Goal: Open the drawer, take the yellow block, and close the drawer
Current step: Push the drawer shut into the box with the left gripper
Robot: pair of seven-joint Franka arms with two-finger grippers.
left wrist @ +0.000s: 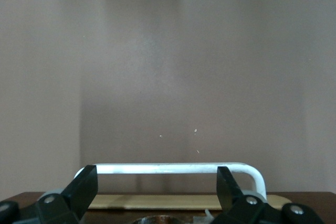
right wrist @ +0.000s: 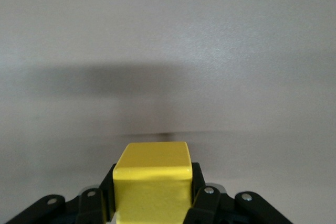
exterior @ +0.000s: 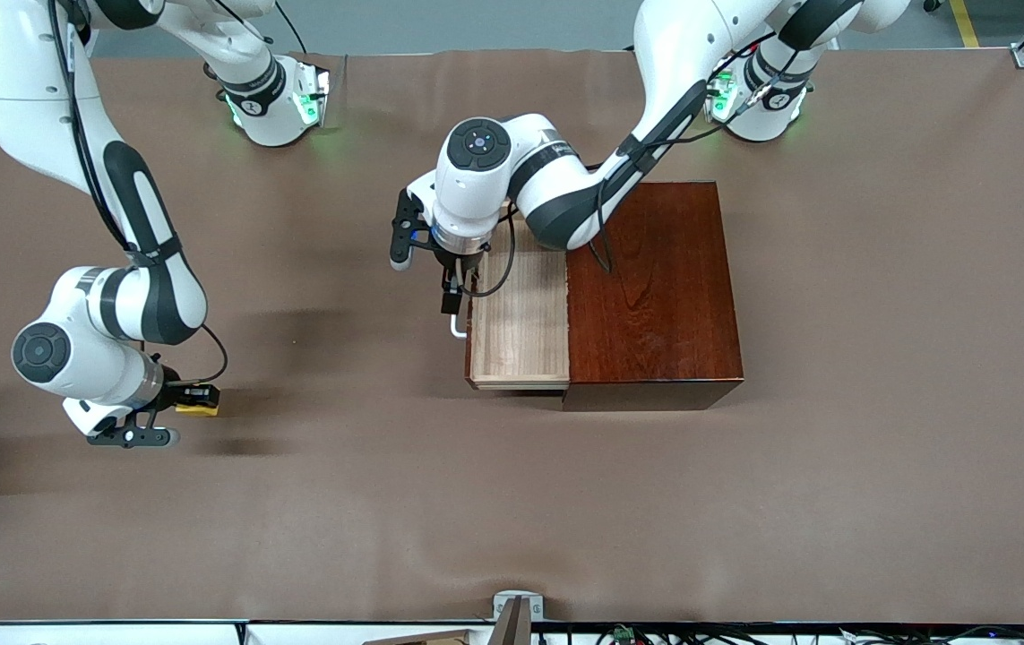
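the yellow block point(right wrist: 152, 179) is gripped by the right end effector point(exterior: 193, 398) over the tabletop point(exterior: 834, 502), well apart from the open drawer point(exterior: 520, 322), whose handle point(left wrist: 173, 168) is straddled by the spread left end effector point(exterior: 451, 300), so pushing shut appears next.

A wide table covered in brown cloth point(exterior: 879, 466), grey floor point(exterior: 476, 22) above, evenly lit with soft shadows.

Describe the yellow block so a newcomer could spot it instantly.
Start at the mahogany box mid-table with its drawer pulled out, then go to the right arm's end of the table. There the right gripper is shut on the yellow block, the only bright yellow thing in view.
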